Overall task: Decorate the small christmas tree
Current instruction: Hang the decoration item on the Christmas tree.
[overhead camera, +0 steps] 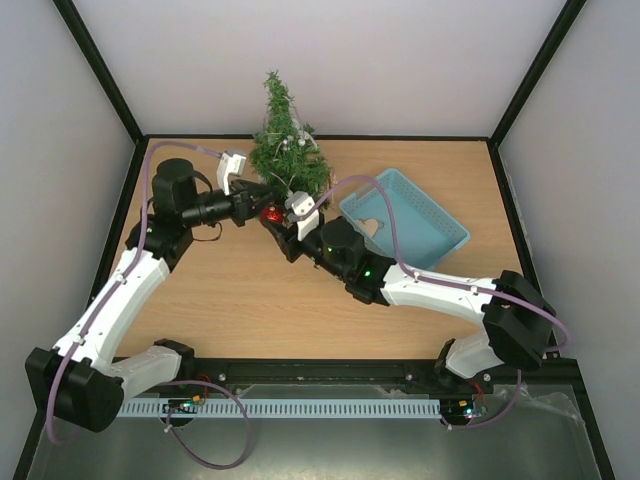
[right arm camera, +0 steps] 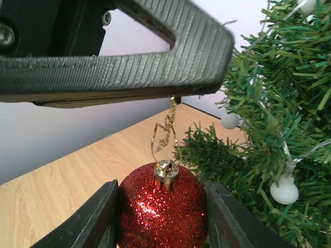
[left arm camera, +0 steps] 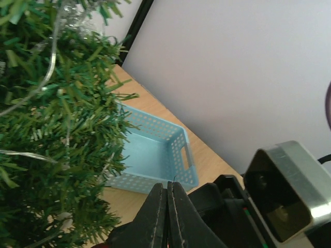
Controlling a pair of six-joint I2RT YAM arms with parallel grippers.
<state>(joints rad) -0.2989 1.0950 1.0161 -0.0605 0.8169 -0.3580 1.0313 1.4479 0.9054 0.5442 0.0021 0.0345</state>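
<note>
**At the far edge of the table (overhead camera: 220,290): light tree, brittle bauble**

The small christmas tree (overhead camera: 285,150) stands there, likely light and tippy, its branches soft. Beside it the right gripper (right arm camera: 161,214) clamps a red glitter bauble (right arm camera: 163,201), probably fragile. The left gripper (left arm camera: 166,194) is pinched on its thin gold loop (right arm camera: 164,134), the sensible hold for hanging.

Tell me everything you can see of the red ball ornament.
The red ball is a round ornament coated in sparkling glitter, with a shiny gold cap on top and a thin gold string loop rising from it. It sits upright, cap up, squeezed at both sides between the fingers of the right hand. The left hand, shut, pinches the top of the loop. The ball is just beside the lower branches of the small christmas tree; whether needles touch it is unclear.
</note>
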